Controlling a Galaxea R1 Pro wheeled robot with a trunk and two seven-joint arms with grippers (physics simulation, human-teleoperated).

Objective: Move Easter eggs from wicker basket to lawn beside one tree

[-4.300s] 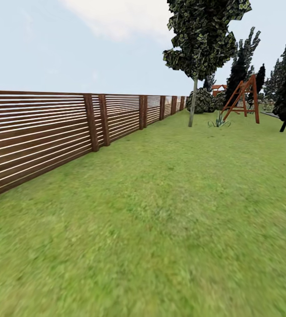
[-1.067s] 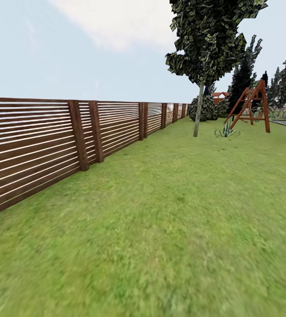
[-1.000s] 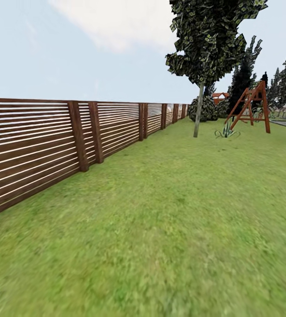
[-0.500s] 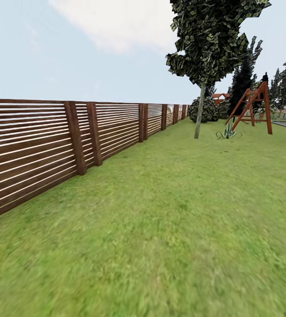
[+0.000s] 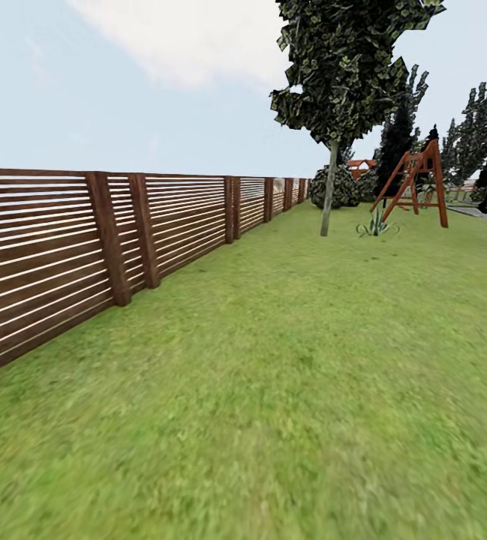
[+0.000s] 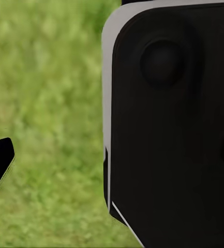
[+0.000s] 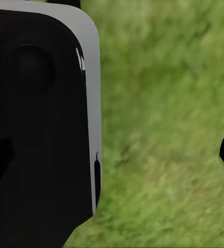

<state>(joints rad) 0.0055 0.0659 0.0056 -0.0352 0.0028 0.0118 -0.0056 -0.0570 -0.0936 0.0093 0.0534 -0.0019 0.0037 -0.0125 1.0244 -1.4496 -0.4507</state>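
Head view shifted since half second ago: camera advanced along fence; tree upper right on lawn, approach judged ongoing. Basket, eggs unlocated. Gripper states cannot be told.

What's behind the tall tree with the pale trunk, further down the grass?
Behind the tree sit a rounded dark bush and a red roof; the trunk covers part of the bush.
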